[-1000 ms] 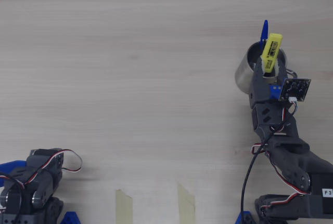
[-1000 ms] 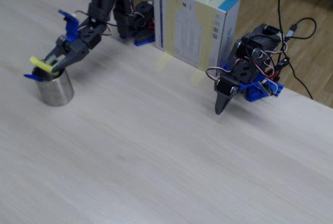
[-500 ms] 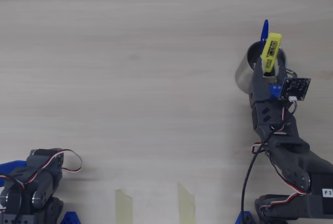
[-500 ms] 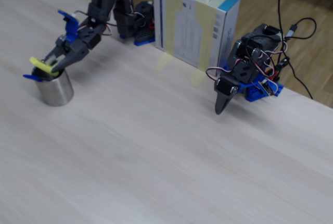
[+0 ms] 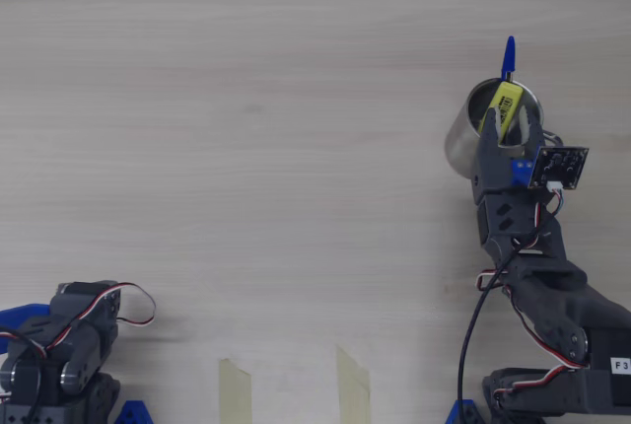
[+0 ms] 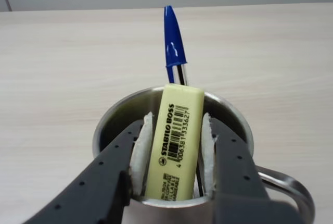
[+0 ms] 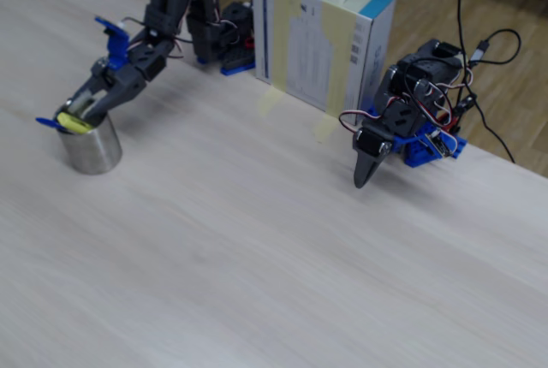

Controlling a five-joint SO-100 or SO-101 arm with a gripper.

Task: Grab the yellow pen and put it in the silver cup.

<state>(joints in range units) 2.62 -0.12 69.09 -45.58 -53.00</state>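
The yellow pen point(image 5: 505, 108) stands tilted inside the silver cup point(image 5: 458, 143), its lower end down in the cup and its barcode label facing the wrist camera. In the wrist view the yellow pen point(image 6: 174, 146) sits between my gripper's point(image 6: 176, 125) white pads point(image 6: 141, 146), which flank it closely with thin gaps. My gripper point(image 5: 509, 123) hovers at the cup's rim, slightly open. In the fixed view the pen point(image 7: 73, 122) pokes just above the cup point(image 7: 90, 150) at my gripper point(image 7: 73, 115).
A thin blue-capped ballpoint pen point(image 6: 173, 41) also stands in the cup, leaning over the far rim point(image 5: 508, 54). A second, idle arm point(image 7: 402, 128) rests beside a taped white-and-blue box point(image 7: 321, 43). Two tape strips point(image 5: 235, 385) lie at the table's near edge.
The yellow pen has slid down from above the rim into the cup. The jaws have parted a little; the arm has stayed in place.
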